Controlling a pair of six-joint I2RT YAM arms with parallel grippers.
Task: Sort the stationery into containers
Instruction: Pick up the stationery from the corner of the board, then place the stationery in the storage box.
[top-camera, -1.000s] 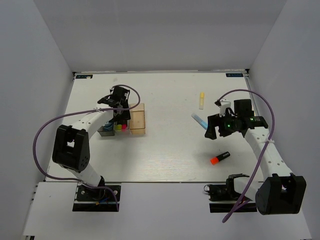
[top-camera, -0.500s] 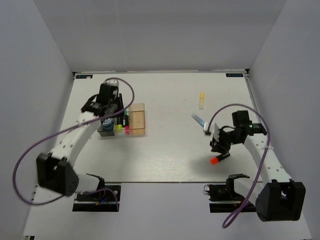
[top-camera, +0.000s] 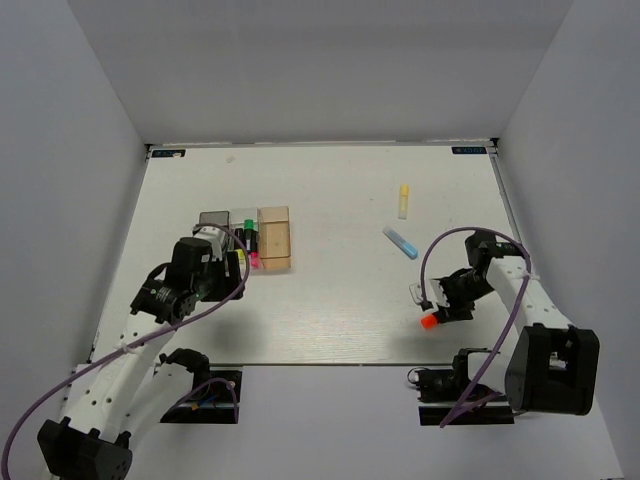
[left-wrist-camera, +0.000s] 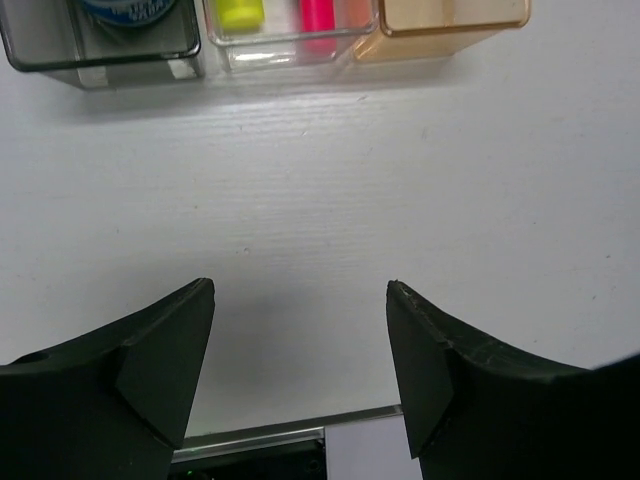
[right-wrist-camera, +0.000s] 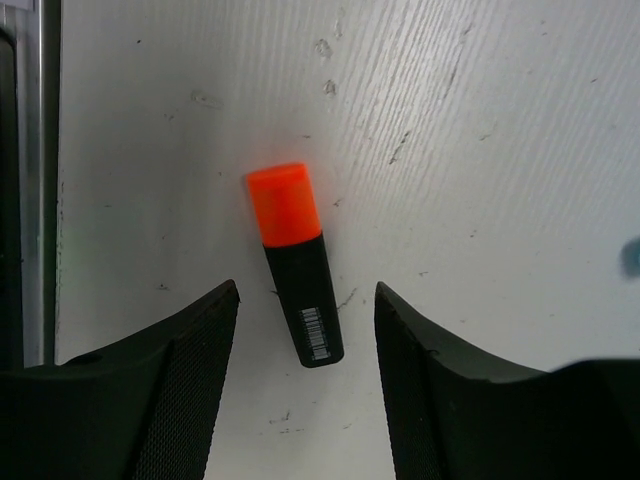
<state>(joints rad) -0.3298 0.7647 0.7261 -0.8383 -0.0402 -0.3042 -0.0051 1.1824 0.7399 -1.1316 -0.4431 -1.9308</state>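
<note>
- Your right gripper (right-wrist-camera: 305, 292) is open and straddles the orange highlighter (right-wrist-camera: 296, 262), which lies flat on the table (right-wrist-camera: 500, 150) with its cap toward 12 o'clock.
- Lower squarely and close on the black barrel (not the cap).
- Your left gripper (left-wrist-camera: 300, 290) is open and empty, with the 3 containers (left-wrist-camera: 290, 55) at its 12 o'clock.

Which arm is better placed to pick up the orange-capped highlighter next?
Right: the right claw is open astride the orange-capped highlighter, while the left claw hangs empty by the containers.
</note>
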